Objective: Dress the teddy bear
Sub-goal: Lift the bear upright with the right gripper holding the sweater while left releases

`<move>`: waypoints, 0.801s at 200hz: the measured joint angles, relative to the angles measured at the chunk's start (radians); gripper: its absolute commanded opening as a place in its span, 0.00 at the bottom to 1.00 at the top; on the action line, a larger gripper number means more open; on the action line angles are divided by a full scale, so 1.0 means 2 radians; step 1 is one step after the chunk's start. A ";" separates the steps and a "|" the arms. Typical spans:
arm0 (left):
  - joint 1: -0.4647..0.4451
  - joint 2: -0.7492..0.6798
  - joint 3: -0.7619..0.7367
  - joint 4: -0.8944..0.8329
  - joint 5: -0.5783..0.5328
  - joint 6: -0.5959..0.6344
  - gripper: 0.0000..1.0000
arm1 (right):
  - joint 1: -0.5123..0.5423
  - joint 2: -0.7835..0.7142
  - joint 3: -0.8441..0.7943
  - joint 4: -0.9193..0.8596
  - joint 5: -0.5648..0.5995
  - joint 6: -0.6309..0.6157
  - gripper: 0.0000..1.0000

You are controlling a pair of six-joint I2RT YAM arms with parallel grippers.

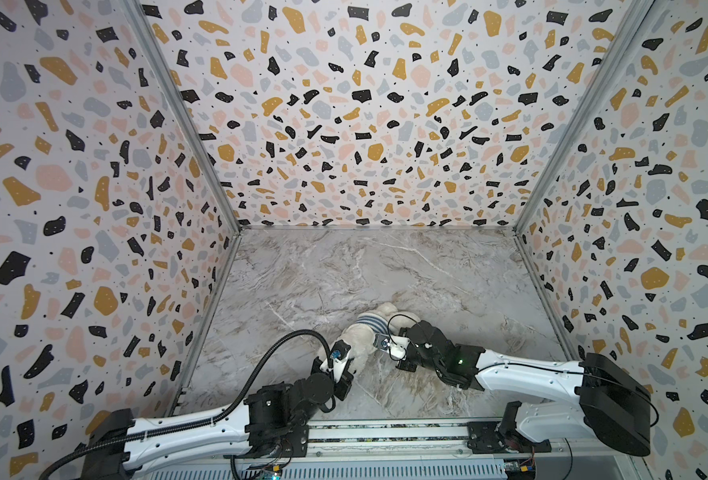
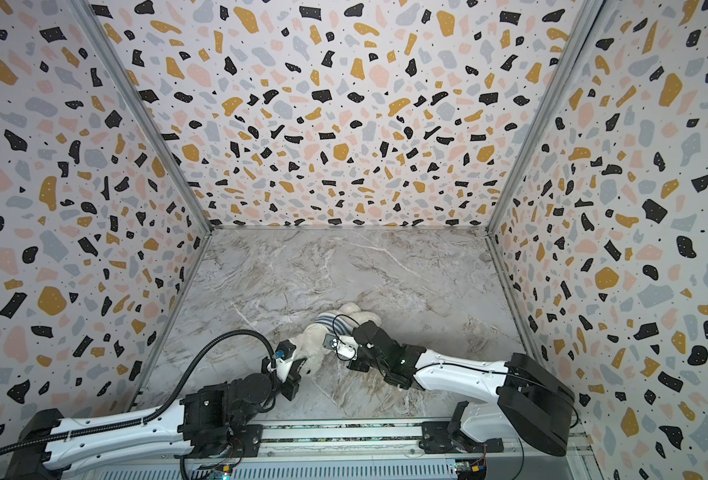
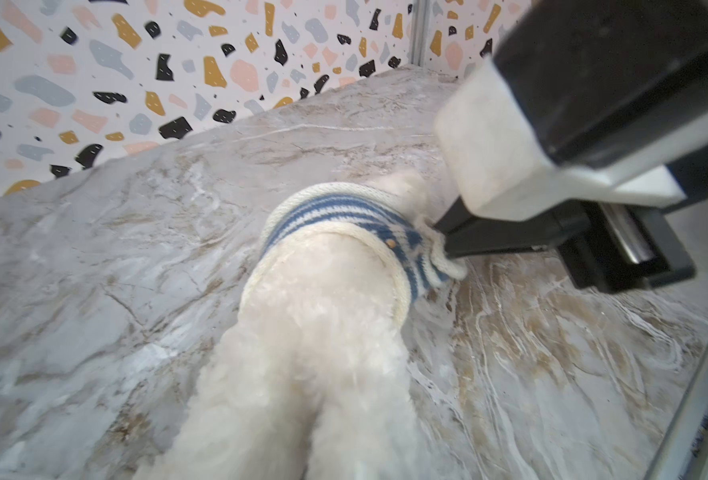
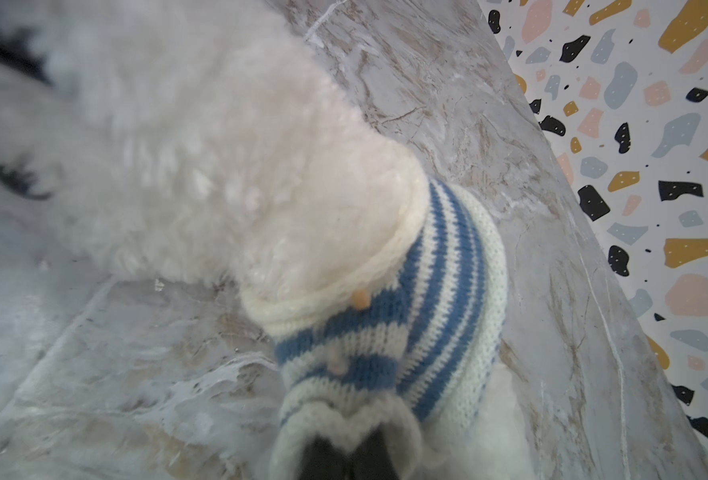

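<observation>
We see three walls [image 1: 344, 104] speckled with black, mustard, pink and grey patches on white, joined at the corners by metal strips [image 1: 189, 124]. Below them lies a grey marbled floor [image 1: 344, 266], with a metal rail [image 1: 385, 434] along its near edge.

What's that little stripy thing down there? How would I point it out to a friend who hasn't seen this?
On the grey marble table, where the two robot arms meet, lies a fluffy white teddy bear. Wrapped around its body is a small knitted sweater, pinched at one edge by the right claw. Its blue and white stripes are the only ones there.
</observation>
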 measured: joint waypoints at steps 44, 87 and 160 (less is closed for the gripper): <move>0.008 0.012 0.066 0.010 -0.041 0.014 0.76 | -0.025 -0.061 0.010 -0.017 -0.070 0.144 0.00; 0.011 0.047 0.132 0.031 -0.048 0.017 0.86 | -0.101 -0.114 0.002 0.013 -0.130 0.292 0.00; 0.011 0.092 0.183 -0.007 -0.020 0.018 0.91 | -0.113 -0.078 -0.011 0.081 -0.126 0.380 0.00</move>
